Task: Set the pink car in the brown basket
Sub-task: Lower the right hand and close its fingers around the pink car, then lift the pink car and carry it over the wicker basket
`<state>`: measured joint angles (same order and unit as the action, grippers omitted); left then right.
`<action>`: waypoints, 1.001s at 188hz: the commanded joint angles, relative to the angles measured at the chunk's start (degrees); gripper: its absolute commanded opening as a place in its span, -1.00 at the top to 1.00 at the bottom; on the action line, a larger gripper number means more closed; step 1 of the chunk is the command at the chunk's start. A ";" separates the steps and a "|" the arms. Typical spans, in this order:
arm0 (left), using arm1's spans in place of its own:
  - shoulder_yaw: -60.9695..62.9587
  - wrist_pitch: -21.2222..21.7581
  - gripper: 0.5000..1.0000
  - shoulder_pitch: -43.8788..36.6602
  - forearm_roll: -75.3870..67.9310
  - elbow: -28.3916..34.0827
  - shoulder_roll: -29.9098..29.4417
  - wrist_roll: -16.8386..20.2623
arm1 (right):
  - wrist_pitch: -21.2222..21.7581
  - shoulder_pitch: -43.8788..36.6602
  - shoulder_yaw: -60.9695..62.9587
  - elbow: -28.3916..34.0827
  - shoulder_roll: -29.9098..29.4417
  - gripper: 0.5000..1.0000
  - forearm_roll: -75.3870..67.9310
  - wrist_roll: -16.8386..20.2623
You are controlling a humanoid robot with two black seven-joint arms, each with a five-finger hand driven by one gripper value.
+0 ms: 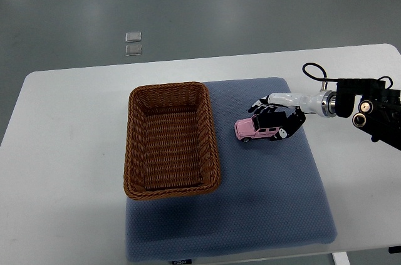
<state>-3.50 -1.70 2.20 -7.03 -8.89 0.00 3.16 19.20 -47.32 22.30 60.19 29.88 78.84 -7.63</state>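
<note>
A white table [69, 152] fills most of the view, with grey floor beyond its far edge; on it lies a blue-grey mat [263, 202], set toward the near side; a brown basket [133, 152] of woven wicker rests on the mat's left part, its left wall reaching past the mat's edge, and nothing shows inside it; the right arm [351, 105] comes in from the picture's right edge, dark at the wrist with a black cable looping above it; the right hand [276, 114] reaches over the mat, its fingers [260, 107] curled down around the pink car [254, 129]; the car sits on the mat just right of the basket, apart from its rim, nose toward the basket; whether it is lifted off the mat cannot be told; two small clear squares [133, 44] lie on the floor.
</note>
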 commanded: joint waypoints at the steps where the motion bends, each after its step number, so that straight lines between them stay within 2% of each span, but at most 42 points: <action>1: -0.02 0.03 -1.00 0.00 0.00 0.01 0.00 0.01 | -0.48 0.03 -0.59 0.02 -0.08 -0.23 0.09 -0.01; 15: -0.02 0.03 -1.00 0.00 0.00 0.01 0.00 0.01 | -0.83 0.03 -0.68 -0.07 -0.08 -0.17 0.09 -0.01; 28: -0.02 0.03 -1.00 0.00 0.00 0.01 0.00 0.01 | -0.92 -0.05 -0.77 -0.07 0.00 0.09 0.00 -0.01; 40: 0.07 -0.06 -1.00 0.00 0.00 0.01 0.00 0.00 | -0.92 -0.05 -0.77 -0.07 0.00 0.25 0.00 -0.01; 68: -0.02 0.03 -1.00 0.00 0.00 0.01 0.00 0.01 | -0.92 -0.14 -0.77 -0.07 0.00 0.45 0.00 -0.10; 114: -0.02 0.03 -1.00 0.00 0.00 0.01 0.00 0.01 | -0.92 -0.58 -0.59 0.02 0.36 0.98 -0.35 -0.45; 142: -0.02 0.03 -1.00 0.00 0.00 0.01 0.00 -0.08 | -0.65 -2.60 -0.42 0.02 0.97 1.00 -0.97 -0.80; 165: -0.02 0.03 -1.00 0.00 0.00 0.01 0.00 0.01 | -0.04 -5.15 0.02 0.02 1.06 1.00 -1.06 -3.09; 188: -0.02 -0.06 -1.00 0.00 0.00 0.01 0.00 0.01 | 2.24 -9.28 0.11 0.11 0.88 1.00 -1.32 -4.14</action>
<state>-3.51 -1.67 2.20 -7.03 -8.88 0.00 3.16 19.66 -53.58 22.31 60.21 30.93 77.69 -11.00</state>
